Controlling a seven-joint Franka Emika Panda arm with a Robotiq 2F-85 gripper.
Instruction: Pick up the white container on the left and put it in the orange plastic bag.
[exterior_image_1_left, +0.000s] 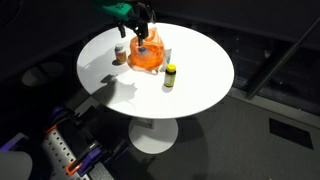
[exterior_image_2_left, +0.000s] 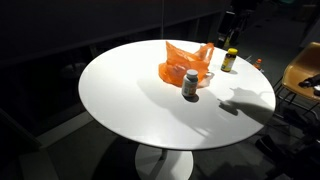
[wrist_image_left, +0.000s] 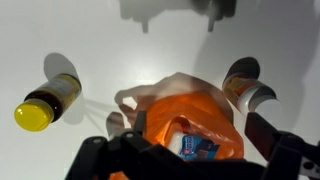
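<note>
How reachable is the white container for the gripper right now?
Probably yes. The container lies inside the bag's opening with nothing over it, and the open gripper hangs above the bag.

We see the orange plastic bag (exterior_image_1_left: 147, 57) sitting crumpled near the middle of the white round table (exterior_image_1_left: 200, 60), its mouth open upward. In the wrist view we make out the white container (wrist_image_left: 193, 148), with blue and red labelling, lying inside that opening.
</note>
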